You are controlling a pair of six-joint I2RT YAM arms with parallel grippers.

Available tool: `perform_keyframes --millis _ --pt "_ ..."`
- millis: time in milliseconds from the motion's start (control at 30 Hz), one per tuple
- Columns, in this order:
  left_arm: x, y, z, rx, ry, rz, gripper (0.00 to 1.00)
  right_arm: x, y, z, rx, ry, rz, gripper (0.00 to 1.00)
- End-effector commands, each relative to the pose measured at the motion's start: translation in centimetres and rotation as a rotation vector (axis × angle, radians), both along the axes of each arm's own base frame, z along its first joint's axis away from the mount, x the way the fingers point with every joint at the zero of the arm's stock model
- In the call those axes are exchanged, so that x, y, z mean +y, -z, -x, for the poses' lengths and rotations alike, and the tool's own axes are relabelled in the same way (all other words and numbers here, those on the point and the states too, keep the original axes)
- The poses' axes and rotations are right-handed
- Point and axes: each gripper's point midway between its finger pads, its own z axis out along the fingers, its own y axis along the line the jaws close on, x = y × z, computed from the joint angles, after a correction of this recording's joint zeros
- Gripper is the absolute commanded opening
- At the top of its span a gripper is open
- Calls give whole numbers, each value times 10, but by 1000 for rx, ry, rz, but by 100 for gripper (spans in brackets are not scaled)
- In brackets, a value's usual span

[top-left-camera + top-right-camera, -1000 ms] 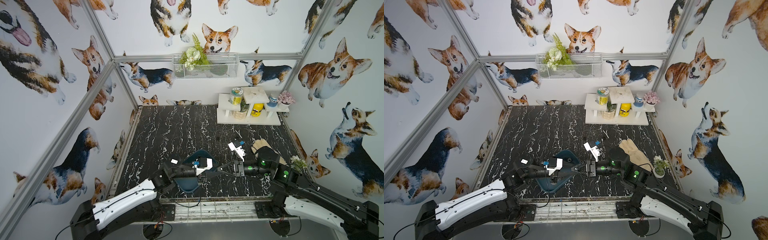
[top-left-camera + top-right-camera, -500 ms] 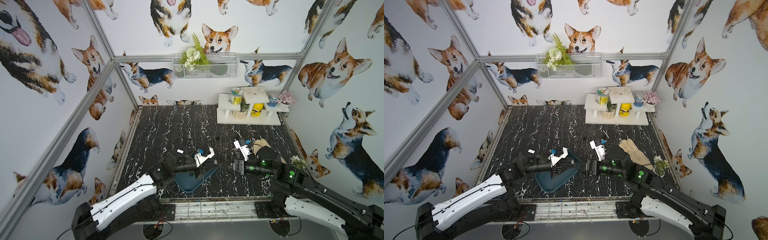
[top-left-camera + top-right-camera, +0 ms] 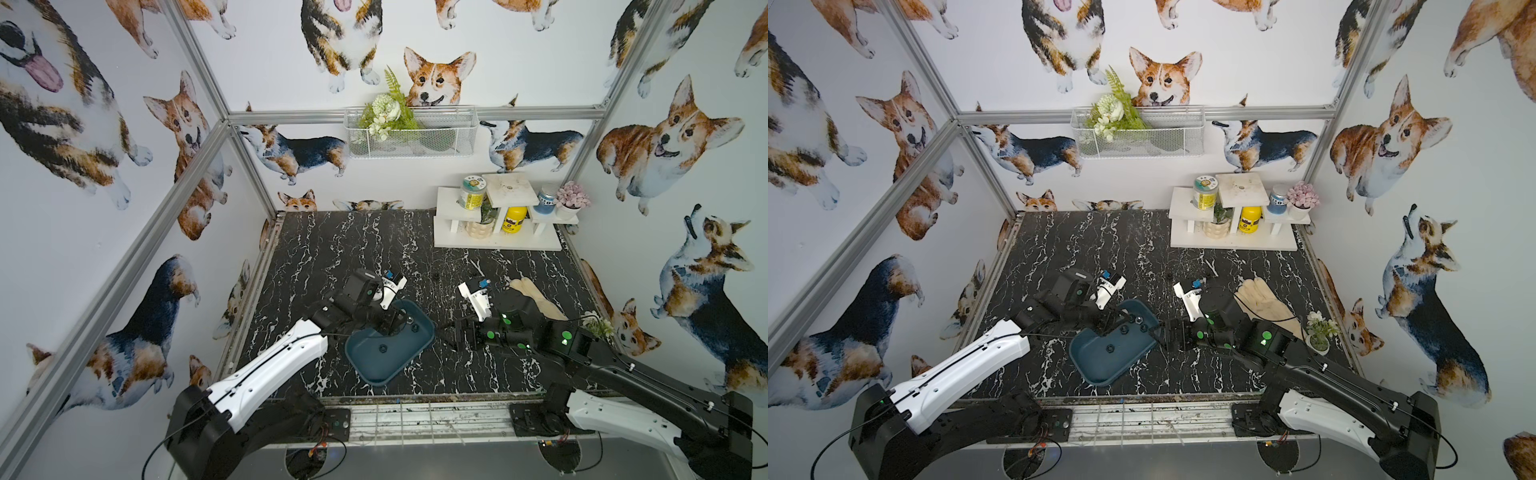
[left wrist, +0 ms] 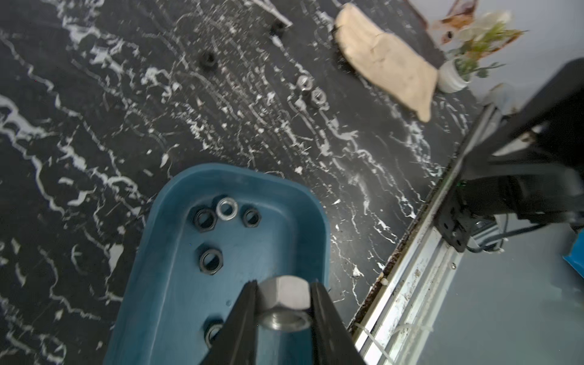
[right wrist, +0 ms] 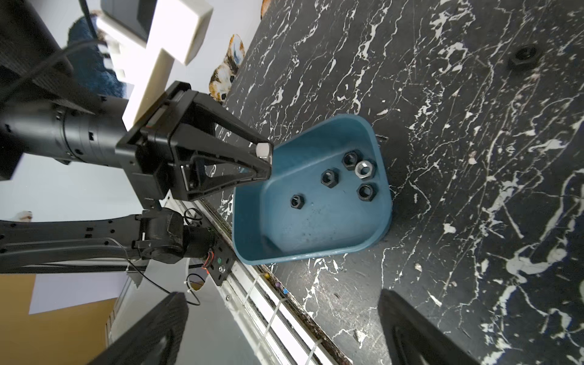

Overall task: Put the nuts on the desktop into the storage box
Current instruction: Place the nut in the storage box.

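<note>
Left gripper pinched tight on a silver nut, held by its flats between the two black fingertips, hanging above the storage box near one long wall rather than over the middle. Risk as judged: a release from here could let the nut bounce off the hard floor or clip the rim and roll out onto the desktop, since the tub is shallow and the height above the floor is hard to read from these angles. A second risk: the fingertips dropping lower could nudge the light tub, which sits skewed close to the front edge of the desktop. Right gripper stands fully spread and empty, beside the box's end in both top views; a sweep from it could shove the box just as the left lets go. Five nuts already lie on the box floor: four black and one silver, the silver touching or nearly touching a black one. Still out on the desktop: two silver nuts side by side near the beige glove, and at least two black ones, well apart from the held nut; the blur may hide more.
</note>
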Motion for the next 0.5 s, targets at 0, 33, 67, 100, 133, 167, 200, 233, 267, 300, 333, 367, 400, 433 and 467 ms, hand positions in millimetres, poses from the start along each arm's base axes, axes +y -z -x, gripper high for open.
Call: perform_keyframes --millis 0,33,67,100,133,167,200,233,267,300,333,367,400,433,467 --pt "25 21 -1 92 -159 -107 19 4 1 -4 -35 -29 43 100" --pt "28 25 -2 101 -188 -116 19 5 2 -5 -37 -35 50 100" --pt "31 28 -3 107 -209 -124 19 7 3 -6 -36 -39 55 100" --pt "32 31 -4 119 -231 -130 19 8 4 -7 -36 -43 61 100" --pt "33 34 -5 131 -251 -138 18 10 4 -8 -36 -49 63 100" --pt "36 36 -9 135 -288 -149 16 12 5 -8 -34 -55 64 99" --pt "41 39 -12 141 -341 -156 16 14 6 -8 -31 -60 63 99" --pt "43 42 -13 152 -380 -145 16 15 6 -8 -31 -63 61 99" --pt "42 44 -14 159 -407 -129 16 16 7 -8 -29 -66 58 98" --pt "43 46 -15 167 -437 -118 16 17 8 -8 -27 -68 53 98" --pt "46 49 -16 179 -474 -118 16 17 9 -8 -24 -67 51 99" --pt "48 52 -17 186 -493 -125 16 17 9 -8 -23 -64 48 98" --pt "49 55 -17 194 -509 -137 15 16 11 -8 -21 -61 48 98" --pt "53 61 -17 210 -535 -156 14 16 12 -8 -20 -59 47 98" --pt "55 65 -17 221 -555 -175 15 16 13 -8 -18 -56 48 98"
